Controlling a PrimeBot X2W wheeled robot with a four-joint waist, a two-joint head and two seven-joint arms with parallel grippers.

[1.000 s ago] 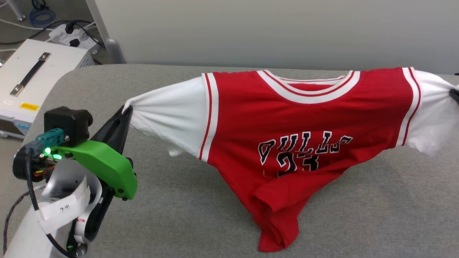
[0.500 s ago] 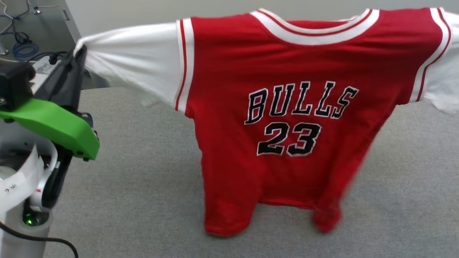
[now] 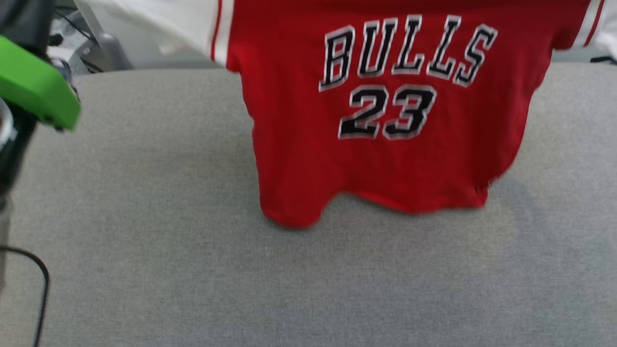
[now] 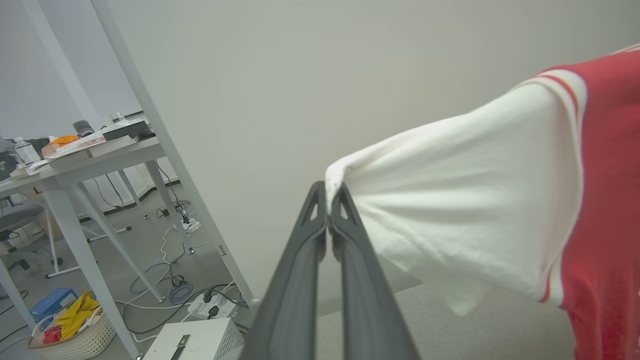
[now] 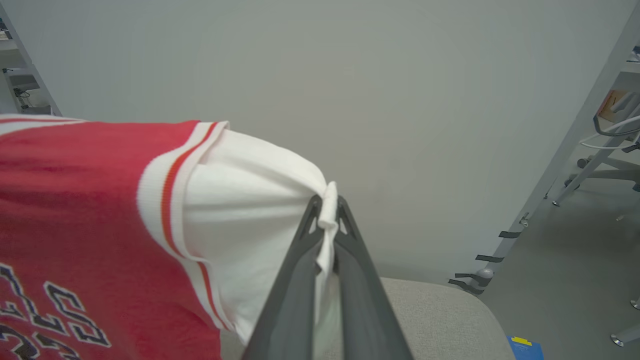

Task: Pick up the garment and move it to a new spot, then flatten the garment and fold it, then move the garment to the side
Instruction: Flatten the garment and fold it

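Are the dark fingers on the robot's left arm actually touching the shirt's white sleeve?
Touching. The left wrist view shows the left gripper with fingers pinched shut on the garment at its white sleeve's edge.

The left hand (image 4: 327, 220) was closed. Its two long dark fingers (image 4: 295, 280) came together and pinched the edge of the garment's (image 4: 605, 200) white sleeve at their tips. The right hand (image 5: 327, 212) was closed in the same way, with a fold of the other white sleeve caught between its fingers (image 5: 360, 300) and poking out past the tips. In the head view, the left wrist's green housing (image 3: 33, 89) sat at the upper left edge, with dark parts below it and a black cable (image 3: 41, 284) looping underneath.
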